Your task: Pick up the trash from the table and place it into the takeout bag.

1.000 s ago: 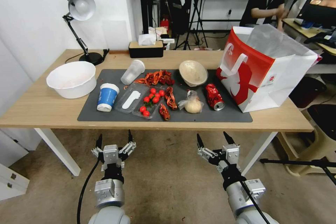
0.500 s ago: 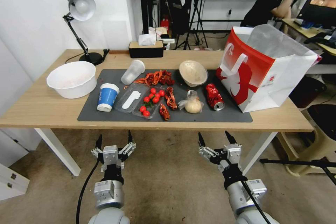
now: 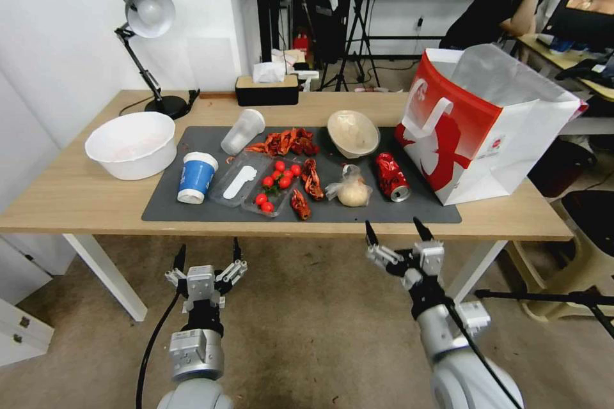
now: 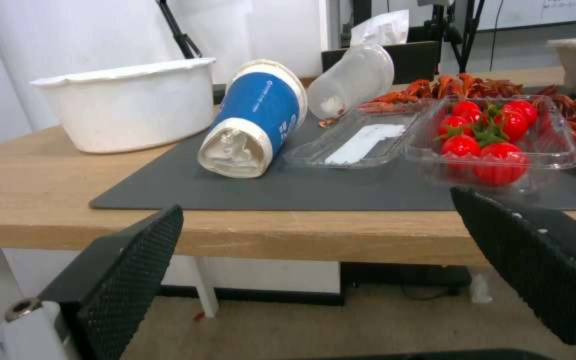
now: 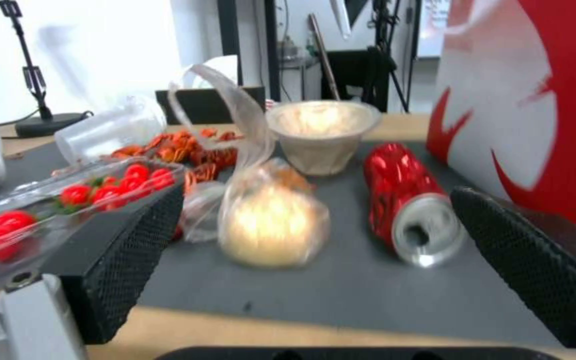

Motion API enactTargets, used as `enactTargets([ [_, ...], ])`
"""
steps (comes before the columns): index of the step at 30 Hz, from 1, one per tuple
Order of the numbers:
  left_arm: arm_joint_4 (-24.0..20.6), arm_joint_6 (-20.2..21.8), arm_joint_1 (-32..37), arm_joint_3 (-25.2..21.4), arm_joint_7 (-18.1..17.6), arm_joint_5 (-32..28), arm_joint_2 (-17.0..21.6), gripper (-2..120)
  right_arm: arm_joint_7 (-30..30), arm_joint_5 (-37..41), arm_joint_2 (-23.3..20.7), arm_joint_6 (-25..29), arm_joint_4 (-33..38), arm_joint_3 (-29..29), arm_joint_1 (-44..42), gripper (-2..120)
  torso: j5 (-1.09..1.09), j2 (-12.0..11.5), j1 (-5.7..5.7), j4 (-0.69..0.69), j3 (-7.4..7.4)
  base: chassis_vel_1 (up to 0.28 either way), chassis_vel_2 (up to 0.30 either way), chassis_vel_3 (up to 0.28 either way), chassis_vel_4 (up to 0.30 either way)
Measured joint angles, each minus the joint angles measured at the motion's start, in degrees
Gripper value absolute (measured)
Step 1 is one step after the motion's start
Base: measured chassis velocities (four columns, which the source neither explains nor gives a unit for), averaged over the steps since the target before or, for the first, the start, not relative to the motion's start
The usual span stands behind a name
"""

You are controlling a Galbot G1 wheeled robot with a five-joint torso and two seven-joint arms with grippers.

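We saw our right gripper (image 3: 396,231) just off the table's (image 3: 77,195) front edge, jaws apart and empty, facing the can (image 3: 391,176) and the clear bag (image 3: 350,191) on the mat (image 3: 192,208). Our left gripper (image 3: 206,253) hung lower, jaws apart too. The takeout bag (image 3: 476,124) stood at the right end.

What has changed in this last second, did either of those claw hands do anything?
The right gripper has risen toward the table edge, open and empty, near the crushed red can. The left gripper stayed low and open. Nothing on the table moved.
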Motion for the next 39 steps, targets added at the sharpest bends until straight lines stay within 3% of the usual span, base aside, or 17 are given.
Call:
enactTargets([
  [7,0.32,-1.23,0.28,0.08,0.39,0.19,0.11,100,2.01,3.47,-7.74,-0.1,-6.38,-0.94,11.78,100,0.01,0.0,0.0,0.02,0.0,0.0,0.0,0.0,0.0],
  [12,1.05,-1.29,0.11,0.43,0.39,0.08,1.03,100,5.63,5.48,-10.32,-2.48,-7.83,0.34,16.01,100,0.0,0.0,0.0,0.01,0.01,0.0,0.0,0.0,0.0],
  [20,0.2,-1.9,1.28,-0.21,0.35,-0.03,1.2,100,10.34,10.51,-12.5,-10.45,-12.7,0.05,23.07,100,0.0,0.0,0.0,0.0,0.0,0.0,0.0,0.0,0.0],
  [34,0.12,-2.27,1.81,-0.41,0.17,-0.12,1.2,100,10.91,16.97,-13.21,-14.84,-21.7,-3.04,30.6,100,0.0,-0.01,0.0,0.01,0.01,0.0,0.0,0.0,0.0],
  [39,0.79,-2.92,1.54,-0.5,0.05,-0.22,1.2,100,11.55,17.05,-13.05,-17.06,-22.63,-3.75,31.88,91,-0.01,-0.01,0.0,0.01,0.01,0.0,0.0,0.0,0.0],
])
